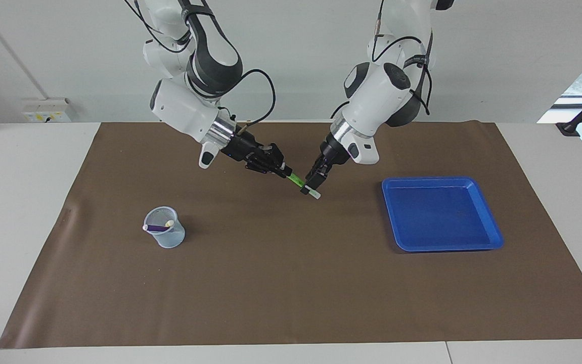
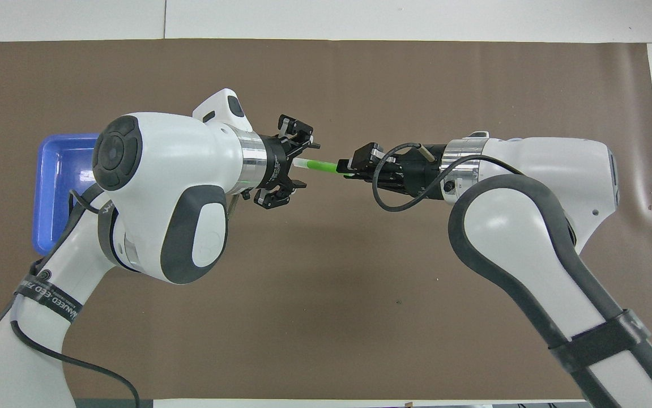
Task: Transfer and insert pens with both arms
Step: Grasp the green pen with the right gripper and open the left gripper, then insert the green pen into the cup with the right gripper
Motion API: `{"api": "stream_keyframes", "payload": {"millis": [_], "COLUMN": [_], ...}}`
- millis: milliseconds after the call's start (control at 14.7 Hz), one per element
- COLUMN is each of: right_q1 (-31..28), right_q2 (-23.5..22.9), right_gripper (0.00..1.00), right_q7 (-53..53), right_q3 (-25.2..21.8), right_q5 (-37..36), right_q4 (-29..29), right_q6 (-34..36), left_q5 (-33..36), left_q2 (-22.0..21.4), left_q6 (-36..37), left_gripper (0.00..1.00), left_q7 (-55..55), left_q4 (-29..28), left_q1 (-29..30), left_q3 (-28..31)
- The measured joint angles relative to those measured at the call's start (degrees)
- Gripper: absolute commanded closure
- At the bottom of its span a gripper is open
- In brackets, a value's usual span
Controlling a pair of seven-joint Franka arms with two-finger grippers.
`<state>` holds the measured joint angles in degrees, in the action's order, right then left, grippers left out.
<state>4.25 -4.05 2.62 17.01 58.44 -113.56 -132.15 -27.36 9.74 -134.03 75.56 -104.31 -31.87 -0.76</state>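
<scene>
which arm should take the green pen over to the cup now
The right arm. The right gripper is shut on the green pen in mid-air, and the cup stands toward its end of the table. The left gripper at the pale end is open.

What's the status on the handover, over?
Right pincer shut on slim green pen over brown mat. Left pincer open around pen's pale end. Nothing in the way.

A black strap (image 2: 48, 294) around the left arm (image 2: 150, 192), below its big grey-capped joint (image 2: 113, 152), carries white capitals, partly cut off, that seem to read "UNNEED EED". A like strap (image 1: 417, 60) on that arm in the facing view bears white lettering too small to read.
</scene>
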Motion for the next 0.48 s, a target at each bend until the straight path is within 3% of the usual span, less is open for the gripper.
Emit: {"api": "stream_keyframes", "payload": {"millis": [136, 475], "right_q1": [-2.95, -8.56], "right_q2": [-0.45, -5.63], "right_gripper": [1.00, 1.00], "right_q7": [-0.13, -4.26], "right_q3": [-0.16, -0.43], "right_q5": [-12.95, -42.07], "right_q4": [3.90, 21.87], "right_q6": [7.00, 28.32], "left_q5": [0.47, 5.28], "left_q2": [0.03, -0.21], "left_q6": [0.09, 4.61], "left_gripper": [0.00, 0.00], "left_q7": [-5.81, -29.35], "left_q4": [-0.68, -4.12], "left_q1": [1.14, 10.12], "left_q3": [0.60, 1.08]}}
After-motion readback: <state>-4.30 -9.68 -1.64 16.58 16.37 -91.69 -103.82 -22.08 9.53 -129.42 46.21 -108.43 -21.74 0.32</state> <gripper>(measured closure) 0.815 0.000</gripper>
